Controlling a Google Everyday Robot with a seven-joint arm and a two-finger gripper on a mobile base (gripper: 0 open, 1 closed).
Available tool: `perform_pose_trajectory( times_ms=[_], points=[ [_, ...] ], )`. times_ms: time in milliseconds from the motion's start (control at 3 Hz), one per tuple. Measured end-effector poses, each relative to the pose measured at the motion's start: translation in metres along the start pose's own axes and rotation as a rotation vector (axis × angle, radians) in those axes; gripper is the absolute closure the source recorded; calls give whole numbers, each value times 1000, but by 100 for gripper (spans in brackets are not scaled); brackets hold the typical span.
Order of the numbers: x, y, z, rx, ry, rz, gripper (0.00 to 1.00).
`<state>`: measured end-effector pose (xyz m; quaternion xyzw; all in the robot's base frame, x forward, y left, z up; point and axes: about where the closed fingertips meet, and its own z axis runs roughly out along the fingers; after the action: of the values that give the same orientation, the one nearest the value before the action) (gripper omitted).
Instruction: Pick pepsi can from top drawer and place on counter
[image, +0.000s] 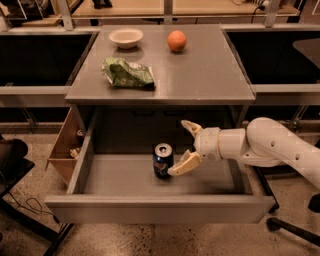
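Your small dark blue pepsi can (163, 160) with the silver top stands upright on the floor of the wide, shallow grey top drawer (150, 208), which is pulled out from under the cabinet. The can sits about midway across the drawer.

Your cream two-finger gripper (185, 146) reaches in from the right, inside the drawer and just to the right of the can. Its fingers are spread wide and hold nothing. The lower finger (183, 164) lies against or just beside the can's right side; you cannot tell whether it touches. The upper finger points toward the drawer's back, well clear of the can.

On the flat matte grey counter (205, 75) above lie a crumpled green bag (127, 75), a small white bowl (125, 37) and a round orange fruit (176, 41). A brown wooden side box (64, 149) hangs at the drawer's left.
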<state>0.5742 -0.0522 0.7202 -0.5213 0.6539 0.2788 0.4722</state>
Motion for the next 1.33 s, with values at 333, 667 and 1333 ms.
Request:
perform_pose_trajectory(
  times_ms=[333, 667, 1333],
  points=[
    [12, 1, 14, -12, -45, -22, 0],
    [18, 8, 30, -27, -51, 7, 0],
    [12, 34, 60, -107, -89, 134, 18]
  ],
)
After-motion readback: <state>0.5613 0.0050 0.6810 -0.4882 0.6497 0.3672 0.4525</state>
